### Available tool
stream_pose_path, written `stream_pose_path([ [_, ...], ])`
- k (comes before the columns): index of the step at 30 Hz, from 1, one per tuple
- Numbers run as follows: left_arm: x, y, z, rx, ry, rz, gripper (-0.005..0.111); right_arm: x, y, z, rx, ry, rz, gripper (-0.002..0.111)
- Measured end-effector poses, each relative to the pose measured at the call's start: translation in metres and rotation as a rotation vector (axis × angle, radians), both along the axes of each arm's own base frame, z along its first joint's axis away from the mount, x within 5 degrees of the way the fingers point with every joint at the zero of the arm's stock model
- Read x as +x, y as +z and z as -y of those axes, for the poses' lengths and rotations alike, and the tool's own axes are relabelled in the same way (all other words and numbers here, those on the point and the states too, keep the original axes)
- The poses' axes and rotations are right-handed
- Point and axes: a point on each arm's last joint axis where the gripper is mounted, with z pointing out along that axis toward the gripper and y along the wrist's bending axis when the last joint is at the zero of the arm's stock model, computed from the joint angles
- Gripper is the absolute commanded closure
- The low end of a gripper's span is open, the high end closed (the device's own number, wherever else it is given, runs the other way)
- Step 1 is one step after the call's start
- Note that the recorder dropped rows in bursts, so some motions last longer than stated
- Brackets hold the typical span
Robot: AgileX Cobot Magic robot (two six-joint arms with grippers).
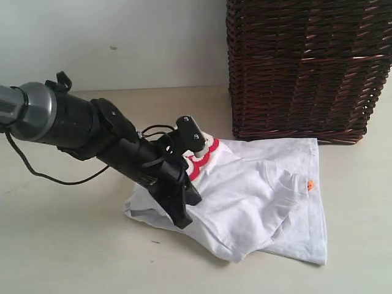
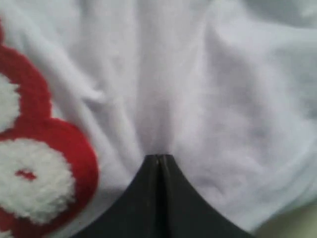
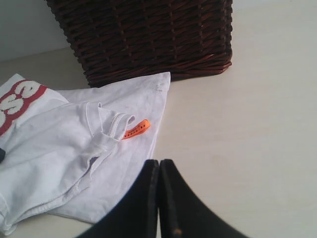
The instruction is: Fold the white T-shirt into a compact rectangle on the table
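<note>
The white T-shirt (image 1: pixel 257 196) lies crumpled and partly doubled over on the table (image 1: pixel 61 245), in front of the basket. Its red-outlined fuzzy lettering (image 1: pixel 202 160) peeks out beside the left arm. My left gripper (image 1: pixel 182 222) points down at the shirt's left edge. In the left wrist view the left gripper (image 2: pixel 158 156) is shut, and a pleat of the T-shirt (image 2: pixel 223 99) runs up from its tips, next to the lettering (image 2: pixel 44 163). My right gripper (image 3: pixel 159 161) is shut on nothing, hovering over the table (image 3: pixel 247 124) beside the T-shirt (image 3: pixel 59 144). It is outside the exterior view.
A tall dark brown wicker basket (image 1: pixel 306 67) stands at the back right, touching the shirt's far edge; the right wrist view shows the basket (image 3: pixel 143 34) too. A small orange tag (image 1: pixel 310 184) sticks out at the collar. A black cable trails from the left arm.
</note>
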Motion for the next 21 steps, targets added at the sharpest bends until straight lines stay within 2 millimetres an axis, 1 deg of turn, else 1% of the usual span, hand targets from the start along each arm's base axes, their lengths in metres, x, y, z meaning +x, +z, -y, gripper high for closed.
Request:
stream_pose_path([
  [7,-0.021,-0.002,-0.002,0.012,-0.104,-0.209,0.107,0.0,0.0,0.0,0.0,0.0,0.0,0.108],
  [11,-0.029,0.002,-0.006,0.016,-0.095,-0.263,0.107,0.0,0.0,0.0,0.0,0.0,0.0,0.108],
  [14,-0.028,0.019,-0.008,-0.006,-0.075,-0.234,0.107,0.0,0.0,0.0,0.0,0.0,0.0,0.108],
  [16,-0.023,0.038,-0.01,-0.046,-0.038,-0.167,0.107,0.0,0.0,0.0,0.0,0.0,0.0,0.108],
  [18,-0.012,0.058,-0.01,-0.085,0.01,-0.062,0.107,0.0,0.0,0.0,0.0,0.0,0.0,0.108],
  [20,-0.002,0.066,-0.011,-0.094,0.039,0.024,0.107,0.0,0.0,0.0,0.0,0.0,0.0,0.108],
  [21,0.002,0.065,-0.011,-0.086,0.043,0.063,0.107,0.0,0.0,0.0,0.0,0.0,0.0,0.108],
])
